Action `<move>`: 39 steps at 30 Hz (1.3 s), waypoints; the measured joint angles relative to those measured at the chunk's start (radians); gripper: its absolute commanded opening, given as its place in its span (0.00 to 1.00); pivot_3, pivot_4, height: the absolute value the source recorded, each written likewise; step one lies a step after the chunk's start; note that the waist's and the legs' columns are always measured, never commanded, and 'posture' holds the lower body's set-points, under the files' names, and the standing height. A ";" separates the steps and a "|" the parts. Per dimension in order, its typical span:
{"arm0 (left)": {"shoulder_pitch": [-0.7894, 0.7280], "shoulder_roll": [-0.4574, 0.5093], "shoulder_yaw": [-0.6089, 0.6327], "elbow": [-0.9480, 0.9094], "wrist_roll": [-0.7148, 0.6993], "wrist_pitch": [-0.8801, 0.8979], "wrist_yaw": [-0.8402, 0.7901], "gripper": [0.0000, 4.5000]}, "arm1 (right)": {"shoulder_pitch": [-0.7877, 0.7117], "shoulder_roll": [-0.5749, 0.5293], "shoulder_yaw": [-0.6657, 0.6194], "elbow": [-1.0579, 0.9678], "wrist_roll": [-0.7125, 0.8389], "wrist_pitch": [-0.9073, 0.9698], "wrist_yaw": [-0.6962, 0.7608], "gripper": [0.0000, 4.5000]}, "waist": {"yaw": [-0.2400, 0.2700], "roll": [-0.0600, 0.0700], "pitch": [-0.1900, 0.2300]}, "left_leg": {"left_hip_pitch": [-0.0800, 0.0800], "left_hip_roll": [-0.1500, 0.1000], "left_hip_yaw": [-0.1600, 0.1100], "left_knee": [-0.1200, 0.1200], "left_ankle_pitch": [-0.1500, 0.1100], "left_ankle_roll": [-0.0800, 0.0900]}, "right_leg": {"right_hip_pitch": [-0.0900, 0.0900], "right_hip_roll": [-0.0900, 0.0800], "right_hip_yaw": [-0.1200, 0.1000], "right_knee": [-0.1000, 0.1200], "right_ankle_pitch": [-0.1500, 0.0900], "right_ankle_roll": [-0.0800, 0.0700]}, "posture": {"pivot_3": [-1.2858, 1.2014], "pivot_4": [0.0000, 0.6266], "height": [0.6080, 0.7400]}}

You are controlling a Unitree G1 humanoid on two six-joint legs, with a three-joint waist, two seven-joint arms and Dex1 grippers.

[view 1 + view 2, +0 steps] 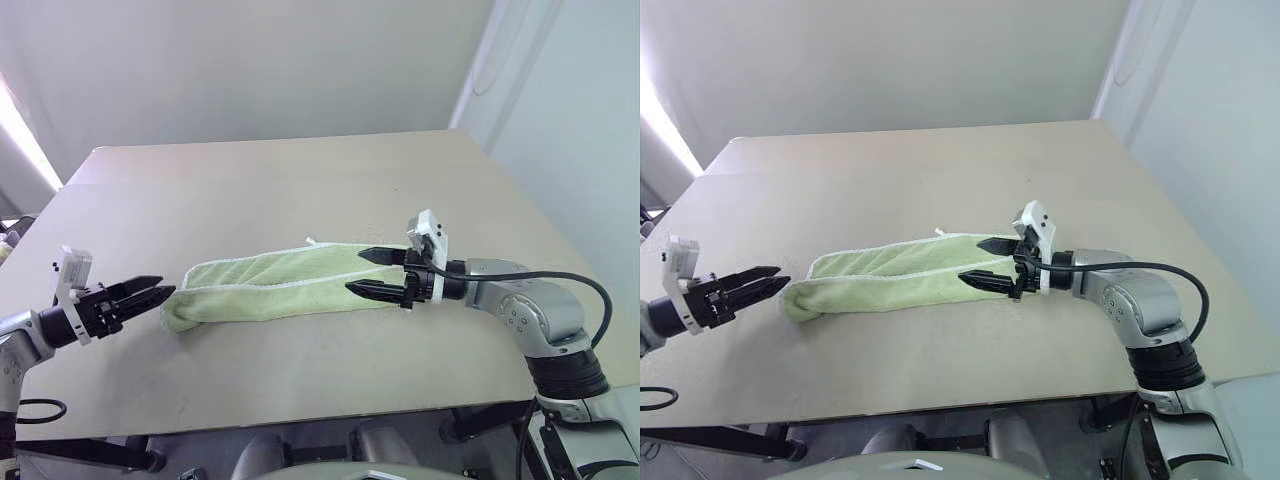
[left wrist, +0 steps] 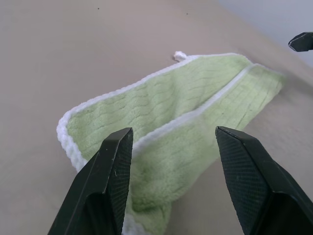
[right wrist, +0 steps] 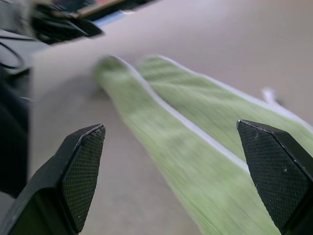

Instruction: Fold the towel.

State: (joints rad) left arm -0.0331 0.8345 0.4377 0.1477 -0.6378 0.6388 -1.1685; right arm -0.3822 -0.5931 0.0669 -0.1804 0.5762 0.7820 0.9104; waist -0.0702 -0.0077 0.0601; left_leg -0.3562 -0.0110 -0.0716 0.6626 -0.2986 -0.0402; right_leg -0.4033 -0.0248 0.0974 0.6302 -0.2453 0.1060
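— Left eye view first: where's the towel [image 1: 285,285]?

— Lying on the beige table [image 1: 300,190], folded into a long narrow strip, whitish hem running down its length, small white loop [image 1: 312,241] poking out at the far edge.

— And the left gripper [image 1: 158,293]?

— Just off the strip's left end, fingers parted, nothing between them. From its wrist camera the rolled end sits right between the two black fingers [image 2: 110,171], untouched.

— Right gripper [image 1: 368,273]?

— Spread wide over the right end, one fingertip above the cloth, one at its near edge. Empty too.
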 measured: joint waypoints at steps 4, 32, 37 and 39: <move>-0.014 0.000 -0.020 0.038 0.017 0.000 0.017 0.63 | -0.004 0.001 -0.005 0.053 -0.023 -0.006 -0.030 1.00 | 0.001 0.000 0.000 | 0.000 0.000 0.000 0.000 0.000 0.000 | 0.000 0.000 0.000 0.000 0.000 0.000 | 0.52 0.00 1.00; -0.140 -0.033 -0.167 0.231 0.101 0.004 -0.013 0.54 | -0.076 0.028 -0.016 0.272 -0.238 -0.044 -0.216 1.00 | 0.001 0.000 0.000 | 0.000 0.000 0.001 -0.001 0.000 0.000 | -0.001 0.000 0.001 0.000 0.002 -0.002 | 0.52 0.00 1.00; -0.140 -0.033 -0.169 0.232 0.088 0.014 -0.059 0.17 | -0.077 0.028 -0.016 0.283 -0.247 -0.045 -0.217 1.00 | 0.001 0.000 0.000 | 0.000 0.000 0.001 -0.001 0.000 0.000 | -0.001 0.000 0.001 0.000 0.002 -0.002 | 0.52 0.00 1.00; -0.139 -0.033 -0.169 0.230 0.080 0.015 -0.071 0.01 | -0.077 0.030 -0.016 0.291 -0.250 -0.045 -0.218 1.00 | 0.001 0.000 0.000 | 0.000 0.000 0.001 -0.001 0.000 0.000 | -0.001 0.000 0.001 0.000 0.002 -0.002 | 0.52 0.00 1.00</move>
State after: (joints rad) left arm -0.1722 0.8019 0.2691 0.3773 -0.5578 0.6535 -1.2393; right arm -0.4588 -0.5635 0.0504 0.1110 0.3265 0.7373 0.6927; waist -0.0696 -0.0077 0.0600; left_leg -0.3563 -0.0114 -0.0707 0.6620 -0.2985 -0.0402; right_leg -0.4039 -0.0244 0.0983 0.6306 -0.2434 0.1038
